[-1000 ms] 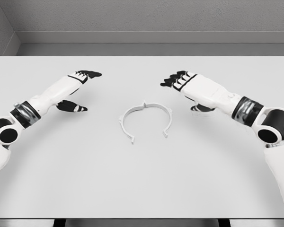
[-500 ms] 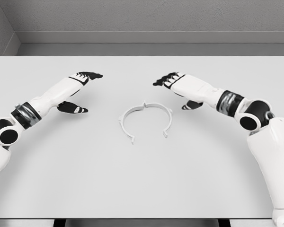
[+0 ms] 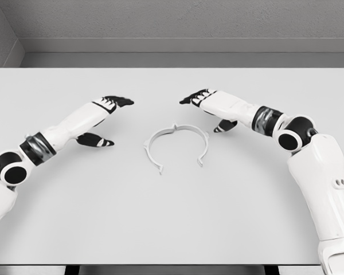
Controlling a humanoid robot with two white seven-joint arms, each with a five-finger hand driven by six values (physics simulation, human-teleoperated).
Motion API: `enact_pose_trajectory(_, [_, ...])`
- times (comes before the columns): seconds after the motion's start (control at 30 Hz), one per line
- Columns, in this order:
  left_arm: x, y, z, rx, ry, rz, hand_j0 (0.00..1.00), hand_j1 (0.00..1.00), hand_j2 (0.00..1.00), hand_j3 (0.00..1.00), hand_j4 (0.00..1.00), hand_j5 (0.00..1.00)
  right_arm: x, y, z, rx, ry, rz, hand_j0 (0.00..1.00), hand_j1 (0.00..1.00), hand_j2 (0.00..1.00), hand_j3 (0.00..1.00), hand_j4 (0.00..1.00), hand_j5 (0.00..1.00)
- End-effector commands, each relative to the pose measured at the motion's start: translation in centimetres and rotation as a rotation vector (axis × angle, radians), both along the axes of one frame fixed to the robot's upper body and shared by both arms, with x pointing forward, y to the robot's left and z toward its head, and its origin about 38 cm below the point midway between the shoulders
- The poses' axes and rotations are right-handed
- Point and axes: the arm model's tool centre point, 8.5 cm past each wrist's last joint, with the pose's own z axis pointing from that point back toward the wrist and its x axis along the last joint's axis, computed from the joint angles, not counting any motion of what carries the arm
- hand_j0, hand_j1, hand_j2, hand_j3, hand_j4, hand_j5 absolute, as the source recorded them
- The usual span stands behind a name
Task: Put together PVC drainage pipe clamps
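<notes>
A white C-shaped pipe clamp [image 3: 176, 146] lies flat in the middle of the white table [image 3: 172, 217], its gap facing the near edge. My left hand [image 3: 106, 117] hovers to its left, fingers spread and empty. My right hand [image 3: 209, 109] hovers just behind and right of the clamp, fingers extended, thumb hanging down, holding nothing. Neither hand touches the clamp.
A grey wall [image 3: 178, 23] rises behind the table's far edge. Nothing else lies on the table.
Both hands have moved inward toward the clamp. The right hand came furthest, shifting left and its forearm swinging in. The clamp has not moved.
</notes>
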Motion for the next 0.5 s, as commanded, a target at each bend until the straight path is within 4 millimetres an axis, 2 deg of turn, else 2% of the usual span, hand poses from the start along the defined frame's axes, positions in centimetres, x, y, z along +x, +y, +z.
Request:
enact_pose_trajectory(0.0, [-0.2,-0.4,0.9,-0.009,-0.023,-0.017,1.00,1.00,1.00,1.00,1.00,1.00,0.0,0.0,0.0,0.006,0.003,-0.002,1.00,1.00,1.00,1.00,1.00,1.00])
enact_pose_trajectory(0.23, [-0.7,-0.4,0.3,-0.006,-0.011,-0.020,1.00,1.00,1.00,1.00,1.00,1.00,-0.4,0.0,-0.4,0.005,0.007,0.001,1.00,1.00,1.00,1.00,1.00,1.00])
enact_pose_trajectory(0.33, [-0.8,-0.5,0.5,-0.008,-0.017,-0.024,1.00,1.00,1.00,1.00,1.00,1.00,-1.2,0.4,0.6,0.006,-0.032,0.022,1.00,1.00,1.00,1.00,1.00,1.00])
enact_pose_trajectory(0.47, [-0.9,-0.6,0.3,-0.009,-0.011,-0.026,1.00,1.00,1.00,1.00,1.00,1.00,-1.6,0.4,0.0,0.004,-0.022,0.023,1.00,1.00,1.00,1.00,1.00,1.00])
